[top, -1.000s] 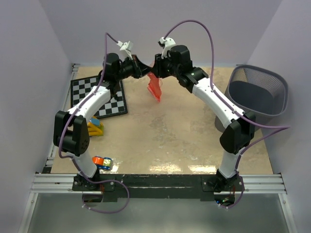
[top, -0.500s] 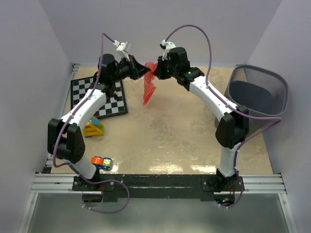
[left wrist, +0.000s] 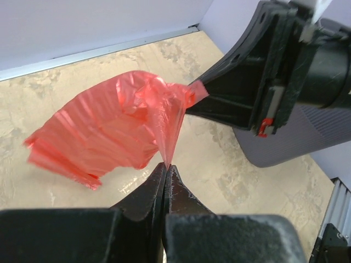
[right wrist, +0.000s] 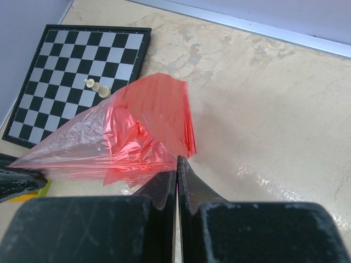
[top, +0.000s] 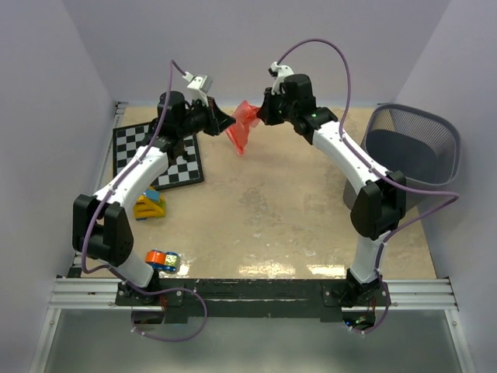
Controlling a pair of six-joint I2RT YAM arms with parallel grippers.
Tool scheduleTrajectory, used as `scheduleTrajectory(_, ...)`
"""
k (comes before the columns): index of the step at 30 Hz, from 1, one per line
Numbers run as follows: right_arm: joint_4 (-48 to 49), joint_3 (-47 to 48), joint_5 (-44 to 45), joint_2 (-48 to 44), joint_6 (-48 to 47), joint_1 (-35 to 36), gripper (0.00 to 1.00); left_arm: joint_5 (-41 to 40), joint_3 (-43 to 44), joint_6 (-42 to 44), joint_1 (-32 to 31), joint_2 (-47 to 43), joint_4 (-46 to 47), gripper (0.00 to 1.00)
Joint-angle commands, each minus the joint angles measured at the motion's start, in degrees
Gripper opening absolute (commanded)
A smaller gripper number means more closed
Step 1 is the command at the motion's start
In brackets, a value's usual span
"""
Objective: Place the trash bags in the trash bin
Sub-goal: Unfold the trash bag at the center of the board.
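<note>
Two pincers are pinching the same trash bag (left wrist: 120, 123): the left gripper (left wrist: 166, 167) is clamping one edge of the film with its jaws fully closed, and the right gripper (right wrist: 176, 161) is nipping another edge just as tightly, probably to spread the mouth before carrying it over. Raised off the table well to the left of the trash bin (top: 411, 148), the bag is hanging as a crumpled, translucent red-orange fan, stretching taut between the grips.
</note>
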Motion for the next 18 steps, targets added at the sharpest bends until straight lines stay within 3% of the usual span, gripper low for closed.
scheduleTrajectory(1, 1.09, -0.96, -1.16, -4.11, -5.15, -3.34, 0.00, -2.42, -0.42, 3.80, 0.60, -4.91, -0.47, 0.00)
scheduleTrajectory(4, 2.50, -1.57, -14.16, -4.55, -6.04, -3.34, 0.00, -1.81, -0.68, 3.54, 0.60, -4.38, 0.57, 0.00)
scheduleTrajectory(6, 3.20, -2.27, -17.35, -5.34, -4.73, -3.00, 0.00, 1.51, -1.03, 2.58, 0.60, -3.68, 3.73, 0.00)
scheduleTrajectory(7, 3.73, -2.71, -17.97, -5.69, -3.68, -2.99, 0.00, 3.45, -1.29, 1.44, 0.60, -3.42, 5.49, 0.06)
scheduleTrajectory(9, 4.44, -2.54, -19.82, -5.87, -1.92, -2.90, 0.00, 6.71, -2.08, -1.72, 0.51, -2.63, 9.97, 0.32)
scheduleTrajectory(11, 4.53, -1.67, -19.30, -5.79, -0.95, -2.90, 0.00, 8.47, -2.35, -4.98, 0.51, -1.66, 13.49, 0.42)
scheduleTrajectory(18, 4.96, 1.15, -17.89, -4.91, 0.37, -2.64, 0.00, 6.91, 0.28, -8.33, 0.25, 1.50, 14.39, 0.47)
